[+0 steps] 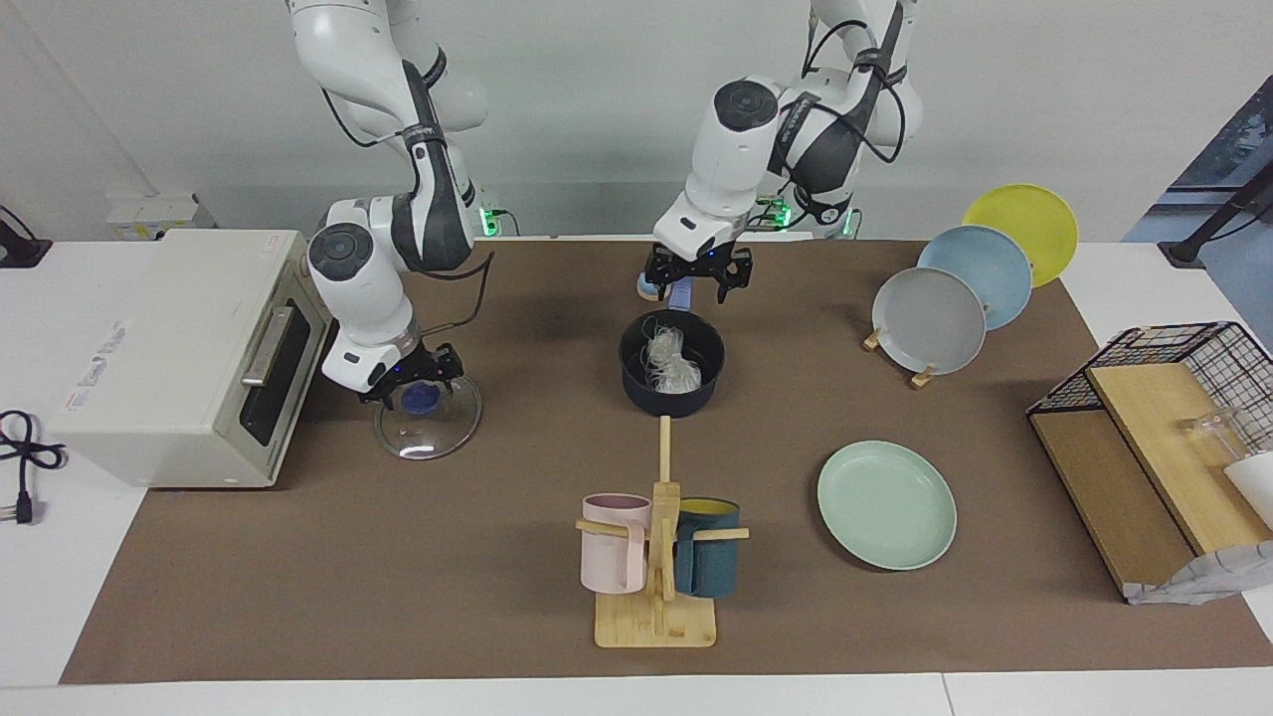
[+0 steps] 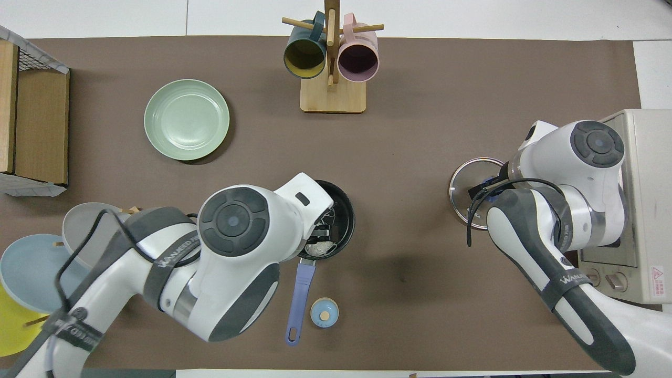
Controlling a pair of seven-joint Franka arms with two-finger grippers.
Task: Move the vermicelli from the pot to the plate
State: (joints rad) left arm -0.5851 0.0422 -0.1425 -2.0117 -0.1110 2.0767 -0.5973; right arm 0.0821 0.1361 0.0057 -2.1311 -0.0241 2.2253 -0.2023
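The dark navy pot (image 1: 671,396) (image 2: 345,212) stands mid-table, its blue handle (image 2: 299,294) pointing toward the robots. A whitish tangle of vermicelli (image 1: 672,364) (image 2: 321,247) lies inside it. My left gripper (image 1: 696,281) hangs open, holding nothing, over the pot's handle and the rim nearest the robots. The mint-green plate (image 1: 885,504) (image 2: 186,119) lies bare, farther from the robots than the pot, toward the left arm's end. My right gripper (image 1: 416,386) is low over a glass lid (image 1: 430,430) (image 2: 462,184), fingers open on either side of its blue knob (image 1: 421,399).
A toaster oven (image 1: 169,348) stands beside the lid. A wooden mug rack (image 1: 656,597) with pink and teal mugs is farther out than the pot. Grey (image 1: 930,320), light blue and yellow plates lean in a rack. A wire basket (image 1: 1183,348) sits on a wooden shelf. A small blue cap (image 2: 324,312) lies by the handle.
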